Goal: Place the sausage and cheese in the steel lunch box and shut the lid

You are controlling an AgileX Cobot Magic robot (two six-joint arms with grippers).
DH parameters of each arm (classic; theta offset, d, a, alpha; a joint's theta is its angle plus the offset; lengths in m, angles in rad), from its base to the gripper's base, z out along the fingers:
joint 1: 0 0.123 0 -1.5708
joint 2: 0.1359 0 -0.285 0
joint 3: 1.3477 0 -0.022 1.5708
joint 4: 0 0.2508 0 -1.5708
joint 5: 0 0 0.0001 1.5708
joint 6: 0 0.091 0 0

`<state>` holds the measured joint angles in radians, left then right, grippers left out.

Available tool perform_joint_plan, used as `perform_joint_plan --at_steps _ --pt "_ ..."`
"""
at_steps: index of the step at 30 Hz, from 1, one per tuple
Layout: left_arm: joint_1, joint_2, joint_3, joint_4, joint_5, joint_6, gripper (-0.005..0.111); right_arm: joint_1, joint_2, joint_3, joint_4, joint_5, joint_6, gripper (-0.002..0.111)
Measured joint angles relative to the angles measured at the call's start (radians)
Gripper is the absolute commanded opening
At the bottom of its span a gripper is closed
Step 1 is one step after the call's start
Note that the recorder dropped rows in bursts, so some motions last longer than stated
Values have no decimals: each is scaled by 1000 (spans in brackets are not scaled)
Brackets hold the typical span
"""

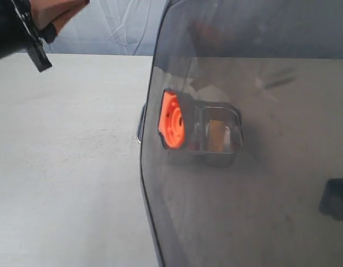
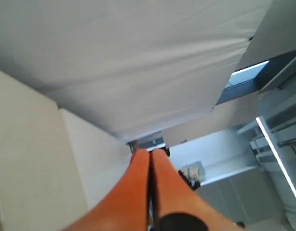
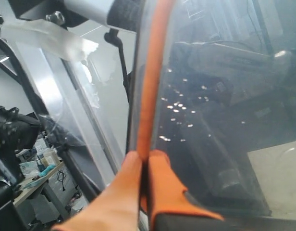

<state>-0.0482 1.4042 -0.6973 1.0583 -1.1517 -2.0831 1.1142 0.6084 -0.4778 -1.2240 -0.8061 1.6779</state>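
My right gripper (image 3: pixel 147 155) is pinched on the edge of the lid (image 1: pixel 255 183). Its two orange fingers (image 3: pixel 120 192) are pressed almost together, with only the thin rim between them. An orange strip (image 3: pixel 150 72) along that rim runs straight out from between the tips.

In the exterior view I hold the lid up close to the camera, so its dark smoky pane fills the middle and right of the frame from top to bottom. Its orange valve tab (image 1: pixel 172 119) sits left of centre.

Through the pane, just right of the tab, the steel lunch box (image 1: pixel 216 158) stands on the table (image 1: pixel 65 167). A sliver of its rim peeks out past the lid's left edge. A yellowish piece in the box's right compartment looks like the cheese (image 1: pixel 217 135), though the tinted plastic blurs it. The sausage I cannot make out.

My left gripper (image 2: pixel 149 153) is fully closed on nothing, its orange fingers flat against each other. It is raised in the upper left corner of the exterior view, well apart from lid and box.
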Motion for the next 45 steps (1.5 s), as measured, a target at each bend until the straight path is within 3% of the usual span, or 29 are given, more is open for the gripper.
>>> perform_joint_plan --at_steps 5,8,15,22,29,36,41,45 --pt "22 120 0 286 -35 -5 0 0 0 0 -4 43 0 -1" --pt "22 133 9 357 -46 -5 0 0 0 0 -25 87 0 -1" --pt "23 133 9 238 -59 96 0 0 0 0 -39 202 0 -1" --pt "24 120 10 212 -61 123 0 0 43 0 -64 304 1 -1" --pt "24 86 10 217 -61 69 0 0 182 0 -102 520 15 -1" --pt "24 82 10 289 -61 27 0 2 247 0 -90 919 31 -1" --pt "-49 82 10 267 -61 28 0 2 352 0 -86 940 -6 -1" --pt "-133 82 10 204 -61 122 0 2 468 -9 -84 940 -58 -1"
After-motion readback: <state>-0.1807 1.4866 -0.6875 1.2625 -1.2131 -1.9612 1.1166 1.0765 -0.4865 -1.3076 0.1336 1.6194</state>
